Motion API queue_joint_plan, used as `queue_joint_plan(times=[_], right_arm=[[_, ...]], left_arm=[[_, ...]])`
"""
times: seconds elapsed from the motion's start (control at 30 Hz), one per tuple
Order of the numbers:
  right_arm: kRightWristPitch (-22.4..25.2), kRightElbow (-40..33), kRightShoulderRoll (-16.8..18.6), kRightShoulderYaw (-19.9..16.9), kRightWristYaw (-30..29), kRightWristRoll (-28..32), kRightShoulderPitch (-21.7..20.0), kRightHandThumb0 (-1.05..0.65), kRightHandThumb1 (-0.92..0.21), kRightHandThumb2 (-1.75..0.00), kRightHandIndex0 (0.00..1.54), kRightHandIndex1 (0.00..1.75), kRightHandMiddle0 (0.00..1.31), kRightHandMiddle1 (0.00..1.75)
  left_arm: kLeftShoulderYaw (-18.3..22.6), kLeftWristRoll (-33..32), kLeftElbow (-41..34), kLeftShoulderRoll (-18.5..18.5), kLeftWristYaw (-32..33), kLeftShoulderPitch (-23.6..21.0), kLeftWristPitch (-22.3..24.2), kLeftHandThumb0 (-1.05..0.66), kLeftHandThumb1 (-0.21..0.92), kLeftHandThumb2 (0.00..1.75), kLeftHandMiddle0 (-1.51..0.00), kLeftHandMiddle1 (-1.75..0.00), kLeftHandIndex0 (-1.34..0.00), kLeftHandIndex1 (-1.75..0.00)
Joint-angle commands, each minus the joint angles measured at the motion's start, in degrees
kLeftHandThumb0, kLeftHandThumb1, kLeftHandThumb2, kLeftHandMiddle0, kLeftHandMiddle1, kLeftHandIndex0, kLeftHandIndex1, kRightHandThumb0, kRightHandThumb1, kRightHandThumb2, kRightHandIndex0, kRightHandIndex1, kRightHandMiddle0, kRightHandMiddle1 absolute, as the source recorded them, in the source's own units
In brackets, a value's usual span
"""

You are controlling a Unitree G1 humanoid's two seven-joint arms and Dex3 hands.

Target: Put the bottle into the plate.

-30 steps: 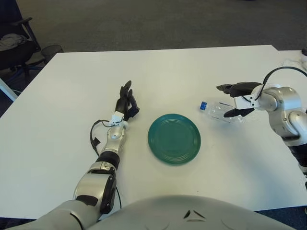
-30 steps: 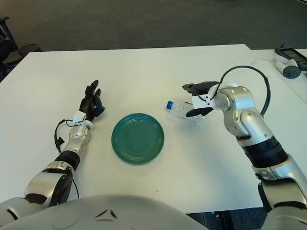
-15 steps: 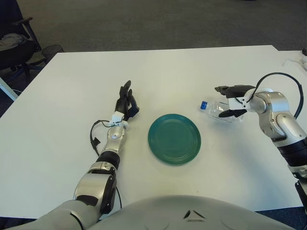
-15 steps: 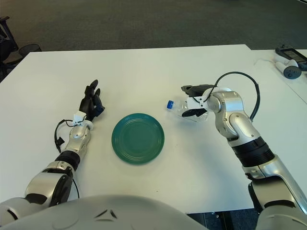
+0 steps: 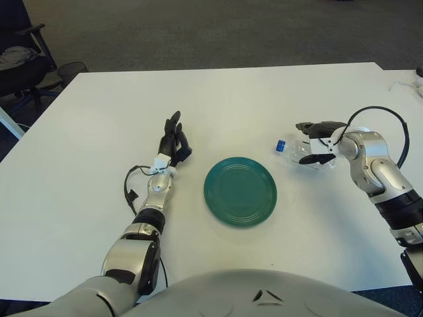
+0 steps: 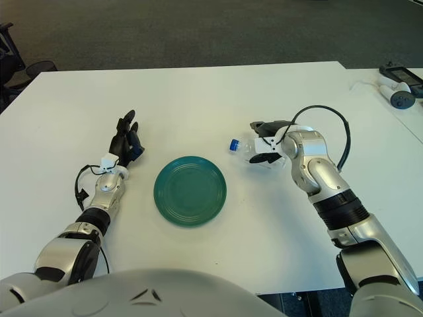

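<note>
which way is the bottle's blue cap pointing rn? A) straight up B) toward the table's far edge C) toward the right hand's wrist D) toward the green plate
D: the clear bottle lies on its side, blue cap toward the green plate, with the right hand above its other end.

Bottle (image 5: 295, 151): clear, thin plastic with an opaque blue plastic cap. Plate (image 5: 240, 191): dark green, smooth and glossy, with faint concentric ridges. Tabletop (image 5: 264, 99): white, smooth, matt. Right hand (image 5: 316, 141): black matt plastic fingers on a silver, satin-finish forearm shell. Floor (image 5: 198, 30): grey, rough-textured carpet.
</note>
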Motion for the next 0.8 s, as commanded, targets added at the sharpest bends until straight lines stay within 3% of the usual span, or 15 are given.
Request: queue_joint_plan(times=[0.0,0.77], right_arm=[[0.68,0.53,0.20,-0.03,-0.57,-0.51,0.27,-1.05,-0.92,-0.43,0.00,0.00,0.00,0.00],[4.52,-0.67,-1.28,0.01,1.91,-1.22,3.68,-1.05,-0.92,-0.38,0.00,0.00,0.00,0.00]], left_arm=[[-0.19,0.46,3.37,-1.50,0.32,7.01,0.46,-0.82,0.92,1.05,-0.26,-0.02,0.00,-0.50],[0.19,0.07,2.53,-1.28,-0.45,7.30,1.33,-0.82,0.92,1.06,-0.27,-0.02,0.00,-0.51]])
